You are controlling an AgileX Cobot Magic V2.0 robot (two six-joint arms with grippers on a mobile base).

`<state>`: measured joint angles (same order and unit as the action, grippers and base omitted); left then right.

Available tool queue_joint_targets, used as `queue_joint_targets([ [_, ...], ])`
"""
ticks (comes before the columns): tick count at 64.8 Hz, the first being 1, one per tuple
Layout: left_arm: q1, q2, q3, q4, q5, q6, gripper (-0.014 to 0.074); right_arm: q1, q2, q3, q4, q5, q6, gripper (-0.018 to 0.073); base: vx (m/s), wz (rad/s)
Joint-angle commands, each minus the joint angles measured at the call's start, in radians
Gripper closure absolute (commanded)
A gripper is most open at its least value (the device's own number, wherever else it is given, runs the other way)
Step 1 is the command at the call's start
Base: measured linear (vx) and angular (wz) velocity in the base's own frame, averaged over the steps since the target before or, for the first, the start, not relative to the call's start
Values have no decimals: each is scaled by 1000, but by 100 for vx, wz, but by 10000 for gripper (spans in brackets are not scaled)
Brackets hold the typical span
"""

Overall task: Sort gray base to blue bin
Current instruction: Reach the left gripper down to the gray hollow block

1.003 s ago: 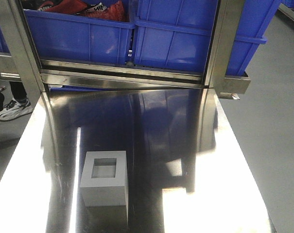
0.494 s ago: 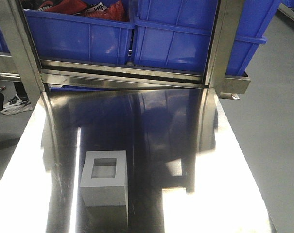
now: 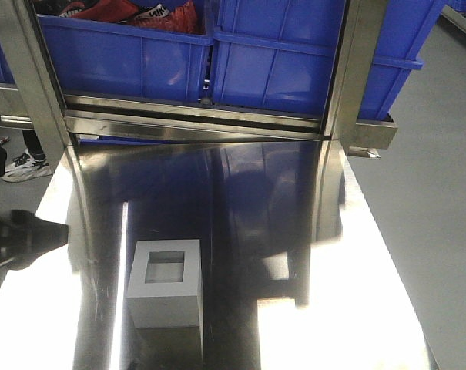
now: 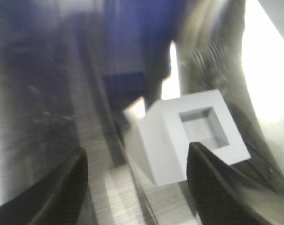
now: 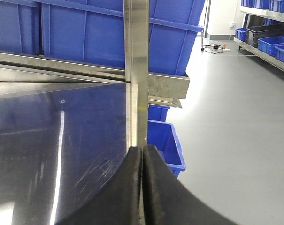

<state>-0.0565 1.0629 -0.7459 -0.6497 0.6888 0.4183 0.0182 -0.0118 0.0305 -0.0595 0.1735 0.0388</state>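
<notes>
Resting gray base (image 3: 165, 281): on steel table (image 3: 333, 308), recess up, well apart from blue bin (image 3: 279, 73).
Left gripper (image 4: 136, 157): spread wide, beside base, not touching.
Right gripper (image 5: 142, 157): pressed closed, empty.

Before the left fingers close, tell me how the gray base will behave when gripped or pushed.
The gray base looks rigid, with flat sides, so it likely won't roll or flex. On the polished table it would probably slide rather than tip. Its hollowed top suggests modest weight.
</notes>
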Motion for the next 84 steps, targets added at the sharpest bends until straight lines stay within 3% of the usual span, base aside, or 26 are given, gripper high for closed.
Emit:
queue_joint_targets([
  [1,-71,43,-56,-51,-63,-4,153,-5,-11,14,-6,-74,-5,568,0,0],
  [8,-155,93,-77,-49,-105,-28,153,-5,-11,14,-6,-74,-5,568,0,0],
  [16,-224,155,-99,12,-144,-105,153,-5,-11,14,-6,-74,-5,568,0,0],
  [37,-381,335,-212,327,-149,-418,153,-5,-11,14,-6,-74,-5,568,0,0],
  [47,-417,402,-247,519,-120,-614,153,-5,-11,14,-6,-74,-5,568,0,0],
  [52,-427,423,-247,582,-125,-674,153,-5,-11,14,-6,-74,-5,568,0,0],
  [84,-436,500,-248,585,-140,-691,153,-5,-11,14,-6,-74,-5,568,0,0],
])
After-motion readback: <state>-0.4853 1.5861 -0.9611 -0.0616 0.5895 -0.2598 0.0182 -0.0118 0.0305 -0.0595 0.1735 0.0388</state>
